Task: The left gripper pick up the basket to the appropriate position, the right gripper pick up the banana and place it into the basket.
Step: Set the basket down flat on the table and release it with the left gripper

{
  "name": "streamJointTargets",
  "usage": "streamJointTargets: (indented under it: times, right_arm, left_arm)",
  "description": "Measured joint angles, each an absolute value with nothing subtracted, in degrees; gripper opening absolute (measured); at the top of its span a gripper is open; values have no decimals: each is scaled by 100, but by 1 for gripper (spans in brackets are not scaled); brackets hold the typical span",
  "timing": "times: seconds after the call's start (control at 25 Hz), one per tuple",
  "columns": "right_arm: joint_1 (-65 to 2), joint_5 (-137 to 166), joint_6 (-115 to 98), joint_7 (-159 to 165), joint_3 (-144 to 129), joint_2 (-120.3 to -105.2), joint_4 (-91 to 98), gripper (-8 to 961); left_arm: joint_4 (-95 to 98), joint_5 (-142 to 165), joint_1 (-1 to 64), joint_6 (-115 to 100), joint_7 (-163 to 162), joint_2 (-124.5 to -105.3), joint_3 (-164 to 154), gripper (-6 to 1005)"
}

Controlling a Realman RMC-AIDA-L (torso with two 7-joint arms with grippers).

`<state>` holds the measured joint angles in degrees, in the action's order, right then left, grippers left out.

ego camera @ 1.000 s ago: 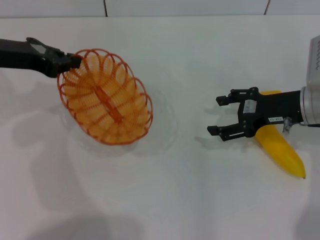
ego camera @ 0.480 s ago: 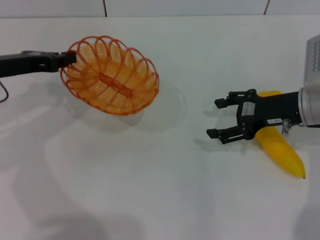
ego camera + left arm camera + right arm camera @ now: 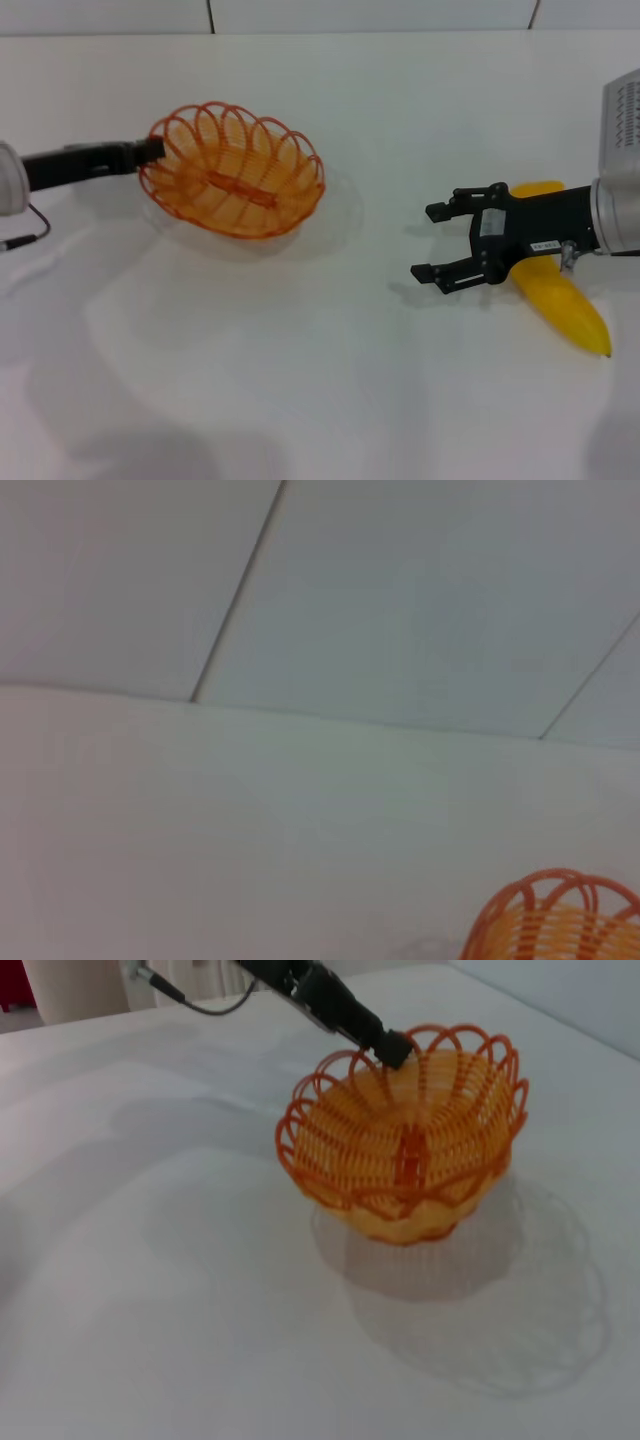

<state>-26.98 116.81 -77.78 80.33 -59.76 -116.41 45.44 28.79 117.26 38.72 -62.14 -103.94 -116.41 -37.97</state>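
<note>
Left gripper clamped on the basket rim at table left, its fingers mostly in plain view; right gripper spread wide, holding nothing, covering part of the banana near the right edge.

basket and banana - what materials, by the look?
Basket: orange looped wire, probably plastic-coated; open loops, see-through weave, slight sheen. Banana: smooth, uniform bright yellow with no spots, so possibly a plastic replica; real fruit can't be excluded.
</note>
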Motion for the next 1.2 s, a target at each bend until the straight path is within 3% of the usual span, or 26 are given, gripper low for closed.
streamJointTargets:
  times: [1.2]
  right_arm:
    - [-2830, 11734, -7781, 8208, -6284, -11645, 4554, 893]
  left_arm:
    - [1104, 10559, 4317, -4980, -9598, -11717, -3813, 47]
